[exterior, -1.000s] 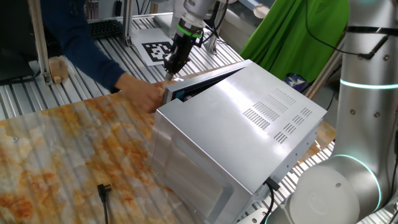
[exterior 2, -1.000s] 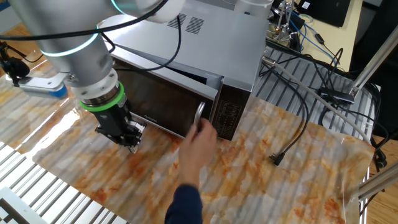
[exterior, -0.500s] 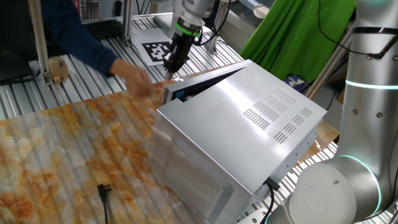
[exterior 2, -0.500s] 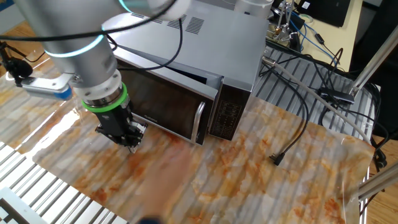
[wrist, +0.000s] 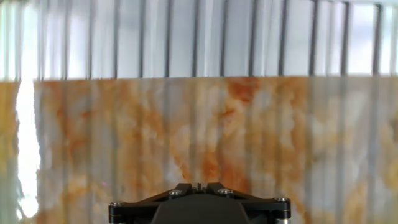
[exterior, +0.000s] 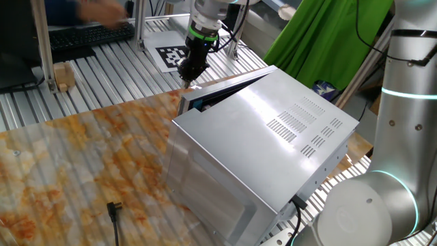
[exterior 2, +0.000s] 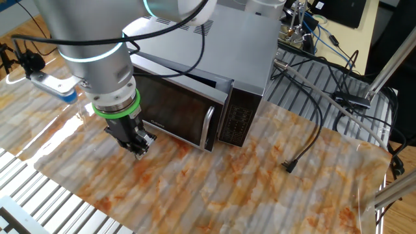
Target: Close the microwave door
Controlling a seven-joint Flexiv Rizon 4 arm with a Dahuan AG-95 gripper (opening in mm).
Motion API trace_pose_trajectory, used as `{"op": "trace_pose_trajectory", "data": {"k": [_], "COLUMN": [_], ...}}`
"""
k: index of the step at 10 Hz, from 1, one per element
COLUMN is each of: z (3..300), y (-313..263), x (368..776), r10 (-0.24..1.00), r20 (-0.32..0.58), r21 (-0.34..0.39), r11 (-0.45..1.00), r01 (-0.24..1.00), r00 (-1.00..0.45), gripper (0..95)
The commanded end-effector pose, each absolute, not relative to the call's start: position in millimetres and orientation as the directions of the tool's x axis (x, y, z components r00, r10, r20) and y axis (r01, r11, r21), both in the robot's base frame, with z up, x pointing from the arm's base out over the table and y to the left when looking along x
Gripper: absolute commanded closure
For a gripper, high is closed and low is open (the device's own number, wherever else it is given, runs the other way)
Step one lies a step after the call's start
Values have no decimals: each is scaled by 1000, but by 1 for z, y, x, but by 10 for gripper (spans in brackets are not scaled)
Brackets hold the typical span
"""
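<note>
The microwave (exterior: 273,143) is a silver box on the marbled table; it also shows in the other fixed view (exterior 2: 214,39). The microwave door (exterior 2: 172,107), with its dark window and silver handle (exterior 2: 208,129), stands slightly ajar, with a gap along its top edge (exterior: 222,85). My gripper (exterior 2: 138,148) hangs low over the table just in front of the door's left part, apart from the handle. It shows just beyond the door's near end in one fixed view (exterior: 186,74). In the hand view the gripper (wrist: 198,185) is shut and empty, above the marbled surface.
A black plug (exterior 2: 288,167) lies on the table right of the microwave; it shows near the front in the other fixed view. Slatted metal (exterior 2: 58,208) borders the table. A tag sheet (exterior: 171,56) and a wooden block (exterior: 63,75) lie behind. A person's blurred hand (exterior: 102,10) is far back.
The person's hand let go of the door handle and drew away from the table. My gripper turned slightly in place; the door stays ajar.
</note>
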State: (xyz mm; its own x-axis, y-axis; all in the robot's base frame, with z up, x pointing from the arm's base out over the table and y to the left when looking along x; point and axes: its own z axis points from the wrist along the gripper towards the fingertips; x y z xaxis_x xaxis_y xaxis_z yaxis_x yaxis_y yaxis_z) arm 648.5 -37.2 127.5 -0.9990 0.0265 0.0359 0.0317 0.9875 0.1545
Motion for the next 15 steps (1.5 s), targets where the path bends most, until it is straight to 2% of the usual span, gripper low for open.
{"op": "trace_pose_trajectory", "data": {"k": [1,7,11,12,15], "z": [125,126,124,125,120], "y": [-37,-36,-37,-38,-43], "x": [648,648,648,648,647], "r10": [77,43,68,37,-4], "r20": [34,22,20,17,17], "r21": [142,34,18,-35,-21], "r11": [987,998,998,999,1000], "r01": [81,43,68,36,-5], "r00": [-996,-999,-998,-999,-1000], "gripper": [950,950,950,950,950]}}
